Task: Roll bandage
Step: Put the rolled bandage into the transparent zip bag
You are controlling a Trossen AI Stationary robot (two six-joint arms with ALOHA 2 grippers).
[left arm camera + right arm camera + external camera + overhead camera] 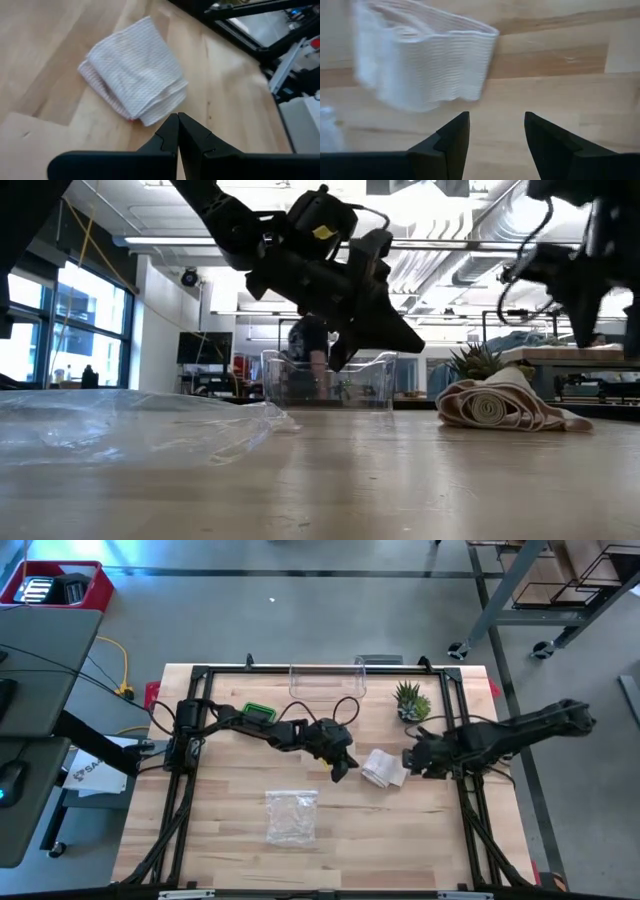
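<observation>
The white bandage (382, 769) lies on the table as a loose, flattened roll; the low view shows the spiral of its end (492, 408), and it also shows in both wrist views (132, 75) (420, 62). My left gripper (338, 772) is shut and hangs just left of the bandage, off the table (405, 340), its fingertips (178, 131) short of the roll. My right gripper (412, 762) is open (495, 130) just right of the bandage, with bare wood between its fingers.
A crumpled clear plastic bag (291, 815) lies toward the near middle of the table. A clear plastic box (328, 680) stands at the far edge, a small potted plant (411, 700) to its right, and a green object (259, 713) under the left arm.
</observation>
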